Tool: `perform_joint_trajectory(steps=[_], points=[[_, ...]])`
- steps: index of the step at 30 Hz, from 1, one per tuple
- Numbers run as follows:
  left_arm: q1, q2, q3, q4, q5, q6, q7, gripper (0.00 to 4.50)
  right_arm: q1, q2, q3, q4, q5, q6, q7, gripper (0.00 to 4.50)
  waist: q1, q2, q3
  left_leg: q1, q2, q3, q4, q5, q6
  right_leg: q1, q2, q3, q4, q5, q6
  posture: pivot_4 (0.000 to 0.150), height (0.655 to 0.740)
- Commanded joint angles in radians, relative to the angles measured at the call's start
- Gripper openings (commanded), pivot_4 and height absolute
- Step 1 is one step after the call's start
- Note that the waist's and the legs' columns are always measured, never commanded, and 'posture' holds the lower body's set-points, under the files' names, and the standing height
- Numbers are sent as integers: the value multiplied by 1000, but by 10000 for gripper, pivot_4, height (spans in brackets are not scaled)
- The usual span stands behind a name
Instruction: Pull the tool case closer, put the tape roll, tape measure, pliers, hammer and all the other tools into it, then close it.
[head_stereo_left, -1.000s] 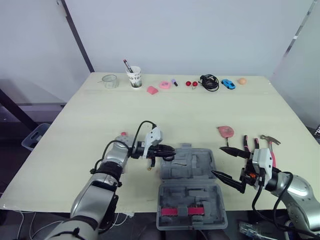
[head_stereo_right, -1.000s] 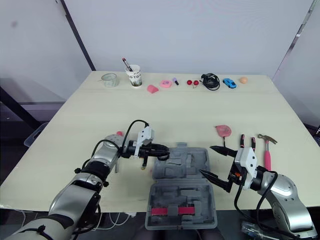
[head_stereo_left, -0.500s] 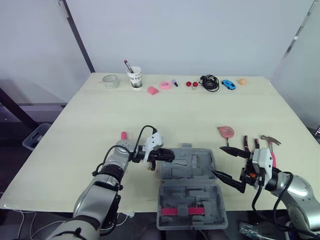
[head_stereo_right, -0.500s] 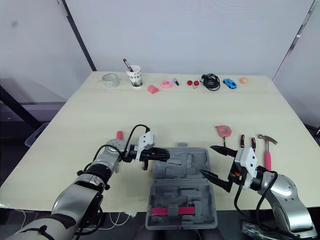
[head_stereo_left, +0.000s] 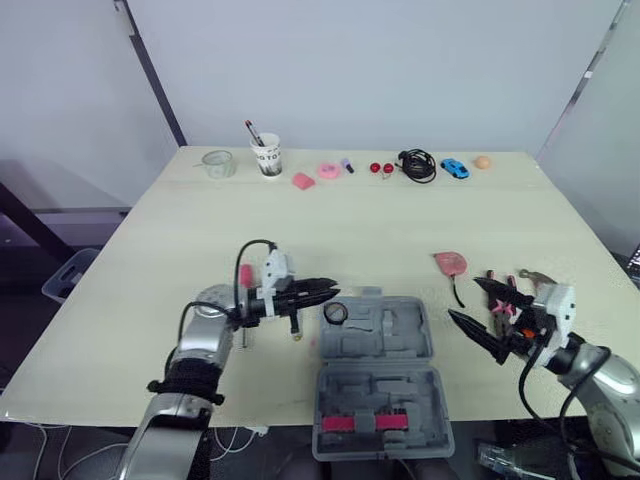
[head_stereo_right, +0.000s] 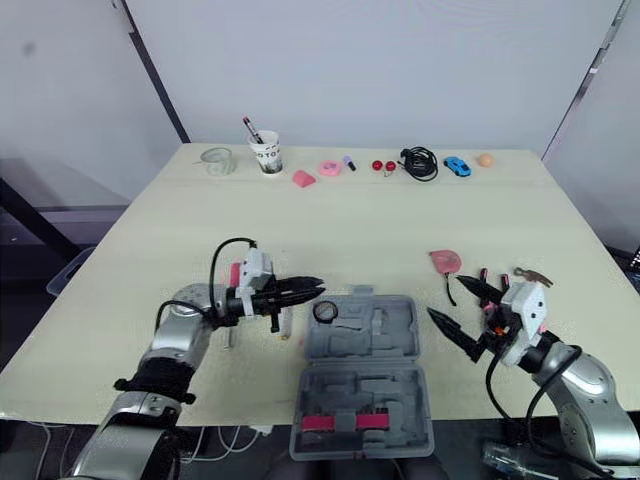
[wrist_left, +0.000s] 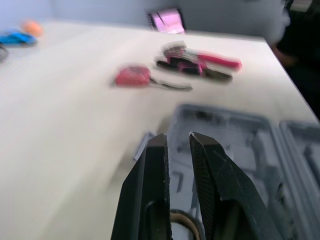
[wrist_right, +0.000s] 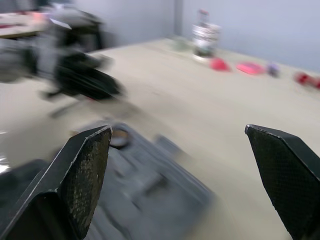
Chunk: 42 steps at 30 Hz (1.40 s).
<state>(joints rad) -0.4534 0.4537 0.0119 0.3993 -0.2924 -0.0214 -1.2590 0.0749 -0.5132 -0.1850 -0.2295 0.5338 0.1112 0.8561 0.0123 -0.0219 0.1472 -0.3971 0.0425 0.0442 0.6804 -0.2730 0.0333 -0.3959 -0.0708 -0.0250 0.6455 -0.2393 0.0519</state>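
Resting inside the tool case (head_stereo_left: 392, 332) is the tape roll (head_stereo_left: 335, 313).

Head pair: mounted high, looking forward and down across the table (head_stereo_left: 150, 230) to its far edge and the wall (head_stereo_left: 400, 70). Both eyes share the whole scene, slightly offset sideways. Left wrist: low, close behind the left gripper (wrist_left: 177, 135), facing over the case (wrist_left: 225, 130) toward the pliers (wrist_left: 200, 71). Right wrist: low behind the right gripper (wrist_right: 177, 130), facing over the case toward the cup (wrist_right: 206, 35). Wrist views share the case.
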Motion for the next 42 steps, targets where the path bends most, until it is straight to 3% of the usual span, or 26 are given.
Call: perform_joint_trajectory(steps=[1,5,10,13,19,29,42], points=[[158,85,105,-235,-71,94,75,7835,33,-3,-79,26,23,4,-27,45000,-1,1,0,0,0,0,0,0,0,0,0,1,0,0,0,1500,7400],[342,147,222,-326,-95,129,159,7835,78,6,-120,96,2,-24,-39,45000,3,2,0,1,1,1,-1,0,0,0,0,1,0,0,0,1500,7400],[551,153,334,-386,-106,129,245,7835,157,12,-179,145,-6,-75,-42,45000,2,3,-1,2,3,3,-3,0,0,0,-1,3,-2,0,0,1500,7400],[636,141,374,-417,-115,126,287,15021,201,20,-215,153,-7,-95,-53,45000,3,3,-1,2,4,3,-3,0,0,0,-1,3,-2,-2,-4,1500,7400],[792,111,427,-482,-127,111,344,43736,309,42,-302,164,7,-124,-69,45000,2,5,-2,2,6,4,-3,0,0,0,-1,3,-2,-3,-5,1500,7400],[928,85,476,-512,-155,87,363,44523,444,100,-369,151,16,-153,-79,45000,2,7,-4,3,7,5,-5,-1,-1,-3,-3,4,-4,-3,-4,1500,7400],[907,99,449,-560,-171,113,362,44523,396,69,-346,120,21,-145,-52,45000,1,8,-6,2,7,8,-7,-1,-1,-7,-2,6,-4,-3,-5,1500,7400]])
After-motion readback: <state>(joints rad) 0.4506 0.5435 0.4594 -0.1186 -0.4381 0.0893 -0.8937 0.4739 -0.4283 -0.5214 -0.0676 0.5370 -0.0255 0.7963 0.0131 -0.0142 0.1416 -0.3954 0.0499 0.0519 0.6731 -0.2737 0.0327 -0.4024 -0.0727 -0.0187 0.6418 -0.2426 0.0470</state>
